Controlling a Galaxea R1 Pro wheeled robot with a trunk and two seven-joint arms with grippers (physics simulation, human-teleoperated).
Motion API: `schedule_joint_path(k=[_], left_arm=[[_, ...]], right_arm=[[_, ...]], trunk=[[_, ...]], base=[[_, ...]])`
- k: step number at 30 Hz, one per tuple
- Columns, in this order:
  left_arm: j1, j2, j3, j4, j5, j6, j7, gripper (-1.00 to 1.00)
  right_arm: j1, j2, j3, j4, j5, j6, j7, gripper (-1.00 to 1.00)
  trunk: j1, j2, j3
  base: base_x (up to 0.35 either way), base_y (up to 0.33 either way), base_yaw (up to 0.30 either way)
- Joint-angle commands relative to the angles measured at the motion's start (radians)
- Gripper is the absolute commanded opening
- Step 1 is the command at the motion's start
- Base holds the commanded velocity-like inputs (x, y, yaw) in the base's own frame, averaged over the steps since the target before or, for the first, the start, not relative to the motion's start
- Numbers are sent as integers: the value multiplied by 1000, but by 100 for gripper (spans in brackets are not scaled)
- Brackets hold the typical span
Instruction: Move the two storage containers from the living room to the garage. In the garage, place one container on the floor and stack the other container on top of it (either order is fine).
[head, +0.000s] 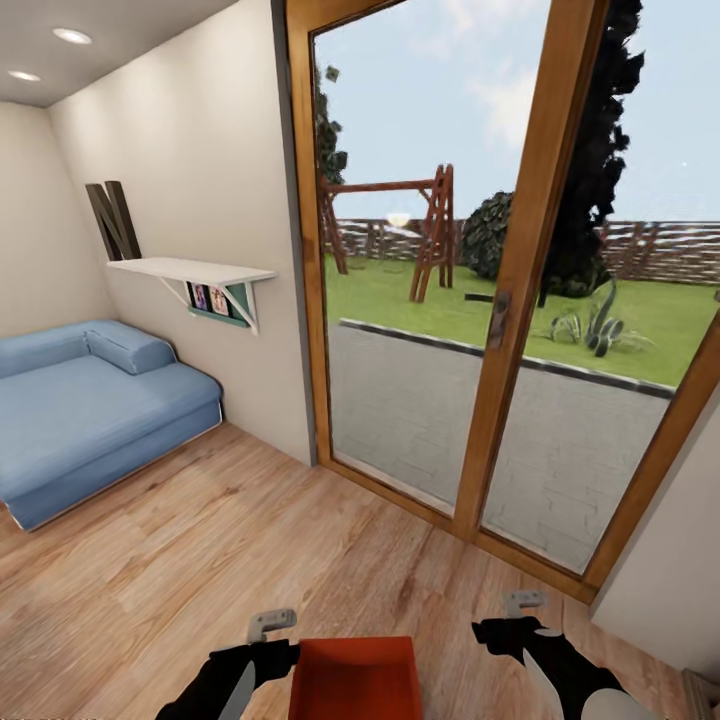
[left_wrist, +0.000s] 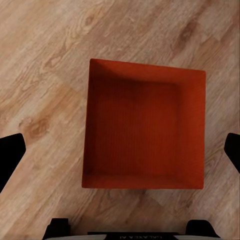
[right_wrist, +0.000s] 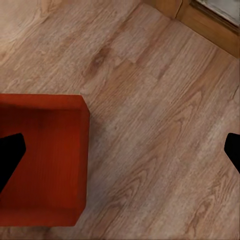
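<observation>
The robot stands in the living room, facing the sliding glass door (head: 500, 300), with the blue sofa (head: 90, 410) off to its left under a white wall shelf (head: 190, 270). One orange-red storage container (head: 355, 680) sits on the wood-plank floor (head: 250, 530) right in front of it, between the two arms. The bin is empty; its ribbed bottom and low walls show bare in the left wrist view (left_wrist: 145, 125).

The left tool (head: 268, 625) hangs above the bin with its fingers (left_wrist: 10, 155) spread wide, the bin lying between them and untouched. The right tool (head: 522, 603) is equally wide open, over bare floor just beside the bin's edge (right_wrist: 42, 160), holding nothing.

The pick-up looks not yet begun. To do it well, I'd say the left tool should drop straight onto one wall and pinch it near the middle, so the bin doesn't swing. The right could take the opposite wall to keep it level for the drive to the garage.
</observation>
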Motion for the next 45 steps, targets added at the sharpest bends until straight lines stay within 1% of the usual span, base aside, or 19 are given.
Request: schedule_joint_path(k=[1, 24, 31, 40, 42, 45], left_arm=[[-1, -1, 5, -2, 1, 5, 1, 100], [-1, 3, 5, -2, 0, 4, 1, 100], [-1, 3, 5, -3, 4, 6, 1, 100], [-1, 2, 5, -3, 3, 6, 2, 100], [-1, 2, 5, -3, 3, 6, 2, 100], [-1, 3, 5, -3, 3, 6, 3, 100]], right_arm=[[0, 0, -7, -2, 10, 5, 6, 100], [0, 0, -8, 2, 9, 4, 7, 100], [3, 0, -9, 4, 7, -11, 6, 100], [3, 0, -12, 17, 7, -12, 7, 100], [3, 0, -12, 18, 7, -12, 8, 100], [3, 0, -11, 18, 8, -12, 7, 100]], trunk=[[4, -9, -7], [93, -170, -112], [93, -170, -114], [93, -170, -115], [100, -184, -122], [100, -184, -123]], base=[[0, 0, 0], [0, 0, 125], [0, 0, 12], [0, 0, -232], [0, 0, -261], [0, 0, -98]])
